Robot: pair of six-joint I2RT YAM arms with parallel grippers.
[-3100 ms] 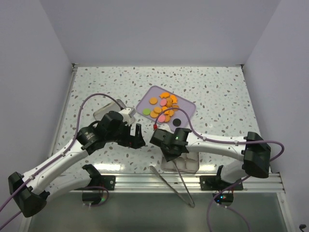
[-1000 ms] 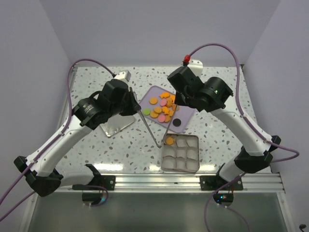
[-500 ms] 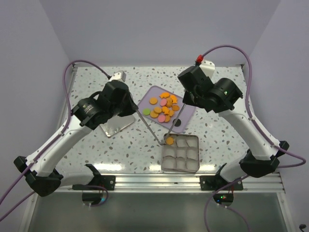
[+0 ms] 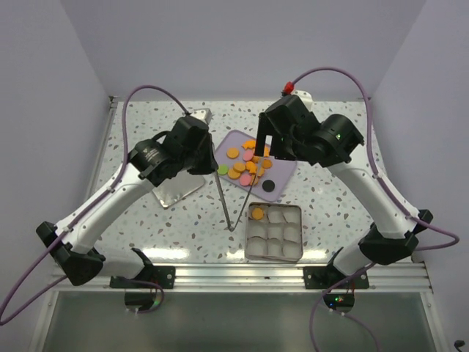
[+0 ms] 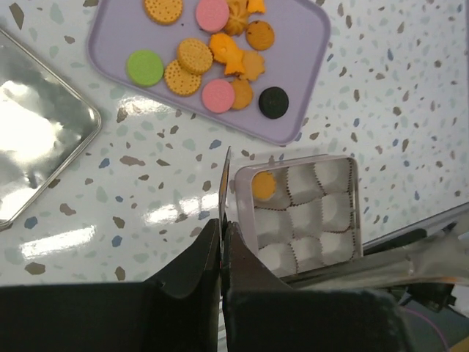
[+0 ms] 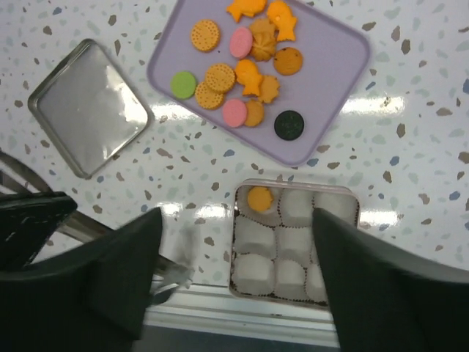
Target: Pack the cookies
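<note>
Only the right wrist view shows the right claw [image 6: 238, 216] wide open. The left claw [image 5: 222, 227] pinches a thin stick [image 5: 226, 172] by the tin [image 5: 293, 162] with one cookie [image 5: 264, 185].

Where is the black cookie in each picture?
Top view: black cookie near the centre, on the purple tray's near edge.
Left wrist: cookie upper middle, low on the tray's right side.
Right wrist: cookie upper middle, low on the tray.
Shared landmark: the tin below it, holding one orange cookie.
</note>
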